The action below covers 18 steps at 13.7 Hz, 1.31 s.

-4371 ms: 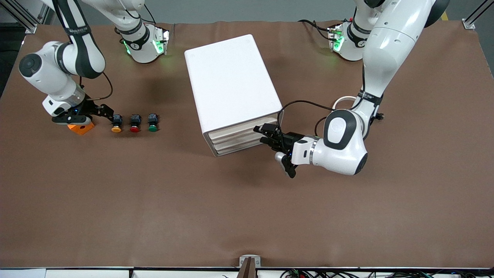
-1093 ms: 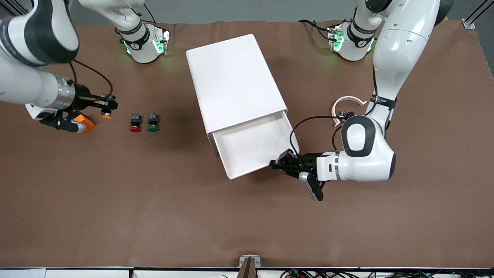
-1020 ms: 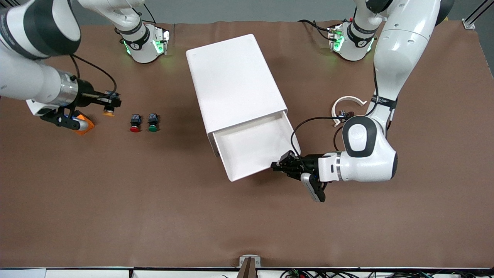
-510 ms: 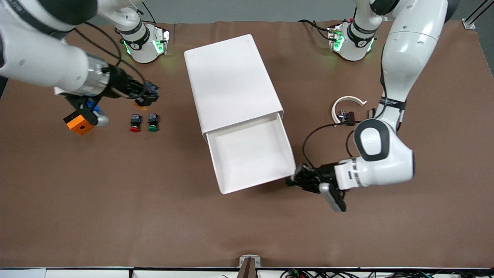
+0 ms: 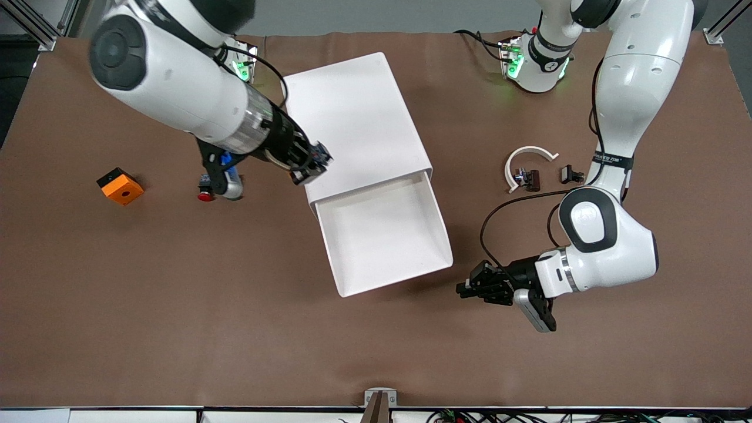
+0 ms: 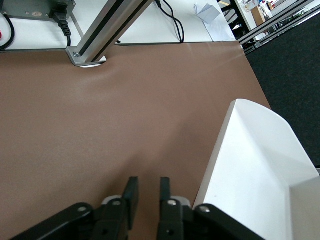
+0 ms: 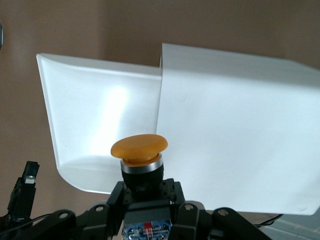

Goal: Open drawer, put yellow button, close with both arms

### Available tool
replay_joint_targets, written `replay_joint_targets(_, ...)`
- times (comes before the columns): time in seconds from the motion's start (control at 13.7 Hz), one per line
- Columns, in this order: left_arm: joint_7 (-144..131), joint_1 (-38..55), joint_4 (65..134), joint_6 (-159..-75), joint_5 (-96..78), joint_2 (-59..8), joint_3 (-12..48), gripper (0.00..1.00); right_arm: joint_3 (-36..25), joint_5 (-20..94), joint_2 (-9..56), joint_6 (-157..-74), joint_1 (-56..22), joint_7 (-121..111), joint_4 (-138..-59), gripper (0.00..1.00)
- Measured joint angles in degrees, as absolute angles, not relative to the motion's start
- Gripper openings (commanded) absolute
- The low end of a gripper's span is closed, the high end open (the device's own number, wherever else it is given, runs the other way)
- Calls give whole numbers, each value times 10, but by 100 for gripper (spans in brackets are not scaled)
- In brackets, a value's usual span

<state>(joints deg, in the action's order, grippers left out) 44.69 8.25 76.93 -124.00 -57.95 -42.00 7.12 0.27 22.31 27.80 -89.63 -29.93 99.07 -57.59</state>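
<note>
Over the cabinet mid-worktop, right gripper is clamped on yellow button, w/ the drawer already open & empty; drop-in & two-arm close left, left gripper nearly closed, empty, near front edge.

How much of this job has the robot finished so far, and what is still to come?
Done: the drawer stands pulled out of the cabinet. In hand: the right gripper holds the yellow button over the cabinet's edge, next to the open drawer. The left gripper, fingers nearly together, holds nothing and sits just off the drawer's front corner. Left: drop the button in, then push the drawer shut.
</note>
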Motion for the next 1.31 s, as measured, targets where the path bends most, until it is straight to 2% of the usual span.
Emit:
replay_joint_targets(0.36,435,80,761,-1246,-566,-411,60,100,-4,117,352,-951,-386,1152,-542,0)
replay_joint_targets(0.73,281,71,760,-1239,-394,-354,43,100,-38,80,448,-974,-408,1204,-492,0)
replay_joint_targets(1.17,124,51,765,-1121,-160,-273,41,100,-60,80,487,-1006,-417,1218,-474,0)
replay_joint_targets(1.31,89,43,787,-1102,-99,-238,41,100,-70,80,496,-1025,-429,1229,-473,0)
